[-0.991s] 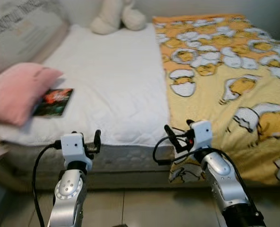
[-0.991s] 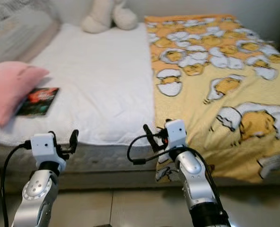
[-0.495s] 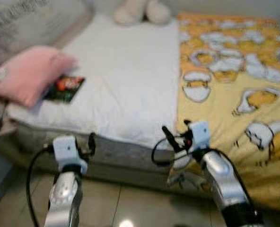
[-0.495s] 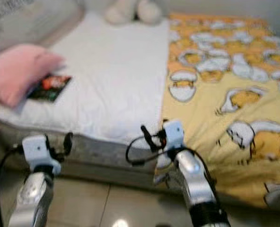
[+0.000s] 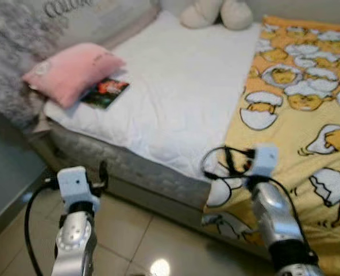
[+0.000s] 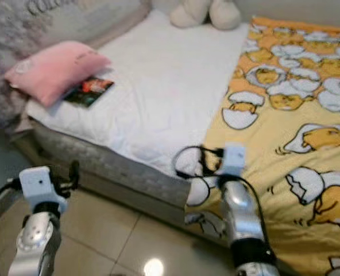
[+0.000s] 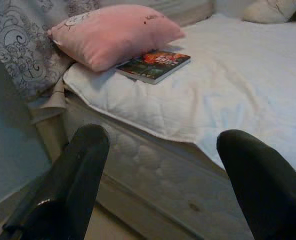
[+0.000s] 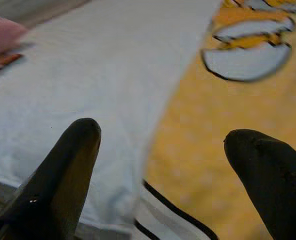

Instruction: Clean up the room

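Left eye view: a pink pillow (image 5: 73, 70) lies on the bed (image 5: 176, 98), a book (image 5: 104, 93) touching it. The left hand (image 7: 160, 165) and right hand (image 8: 163, 155) hover with fingers spread, empty, at the mattress edge beside the yellow duvet (image 5: 308, 109).

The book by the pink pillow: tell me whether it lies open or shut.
Shut. The book lies flat on the white sheet, front cover up, one corner tucked under the pink pillow.

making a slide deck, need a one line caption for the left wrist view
Open left gripper faces the bed edge, where a book lies partly tucked under a pink pillow.
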### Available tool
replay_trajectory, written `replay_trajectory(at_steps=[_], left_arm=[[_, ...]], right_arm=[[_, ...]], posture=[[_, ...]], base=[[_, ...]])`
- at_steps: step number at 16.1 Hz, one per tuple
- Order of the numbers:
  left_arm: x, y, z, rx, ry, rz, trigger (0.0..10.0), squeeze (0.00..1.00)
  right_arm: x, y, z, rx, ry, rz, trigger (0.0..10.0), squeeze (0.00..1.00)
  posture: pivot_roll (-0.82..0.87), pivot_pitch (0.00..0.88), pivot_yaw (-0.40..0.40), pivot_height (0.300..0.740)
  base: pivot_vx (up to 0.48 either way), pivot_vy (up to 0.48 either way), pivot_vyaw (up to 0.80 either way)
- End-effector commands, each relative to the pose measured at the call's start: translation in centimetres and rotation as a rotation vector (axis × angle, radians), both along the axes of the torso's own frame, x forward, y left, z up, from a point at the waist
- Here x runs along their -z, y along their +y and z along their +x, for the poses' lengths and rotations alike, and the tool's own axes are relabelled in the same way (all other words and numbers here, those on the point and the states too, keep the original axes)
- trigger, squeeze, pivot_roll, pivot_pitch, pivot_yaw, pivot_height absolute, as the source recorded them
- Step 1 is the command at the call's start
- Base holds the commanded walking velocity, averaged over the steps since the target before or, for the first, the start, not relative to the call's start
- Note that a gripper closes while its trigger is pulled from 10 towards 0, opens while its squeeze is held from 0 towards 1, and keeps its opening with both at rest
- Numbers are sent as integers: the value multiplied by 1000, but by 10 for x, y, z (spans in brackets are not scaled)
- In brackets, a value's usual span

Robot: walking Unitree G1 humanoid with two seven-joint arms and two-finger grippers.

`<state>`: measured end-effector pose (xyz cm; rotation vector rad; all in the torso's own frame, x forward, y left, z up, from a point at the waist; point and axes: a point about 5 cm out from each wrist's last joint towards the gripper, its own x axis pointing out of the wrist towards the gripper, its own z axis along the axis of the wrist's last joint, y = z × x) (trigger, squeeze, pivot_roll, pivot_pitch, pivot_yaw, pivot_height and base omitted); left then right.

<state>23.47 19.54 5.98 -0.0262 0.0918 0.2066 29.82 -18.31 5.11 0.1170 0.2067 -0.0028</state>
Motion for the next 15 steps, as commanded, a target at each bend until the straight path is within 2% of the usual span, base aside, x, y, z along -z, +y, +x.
replay_trajectory(at_steps=[1, 3, 4, 9, 15], left_arm=[[-5, 1, 2, -10, -16, 9, 10000, 0], [-9, -6, 6, 16, -35, -7, 10000, 0], [-9, -3, 8, -13, -39, -43, 10000, 0], [-8, -5, 8, -11, -42, -68, 10000, 0], [-8, -10, 11, 7, -38, -56, 10000, 0]], right_arm=[[-2, 7, 4, -15, -1, 12, 10000, 0], [-8, 15, 9, -83, -24, -38, 10000, 0], [-14, 21, 13, -139, -55, -45, 10000, 0], [-18, 23, 18, -197, -62, -34, 10000, 0], [-18, 33, 18, -289, -59, -20, 10000, 0]], posture=[[-72, 0, 63, 740], [-75, 0, 64, 740], [-78, 0, 66, 740], [-78, 0, 57, 740], [-76, 0, 58, 740]], base=[[0, 0, 0], [240, 0, 0], [480, 0, 525], [480, 0, 491], [479, 0, 466]])
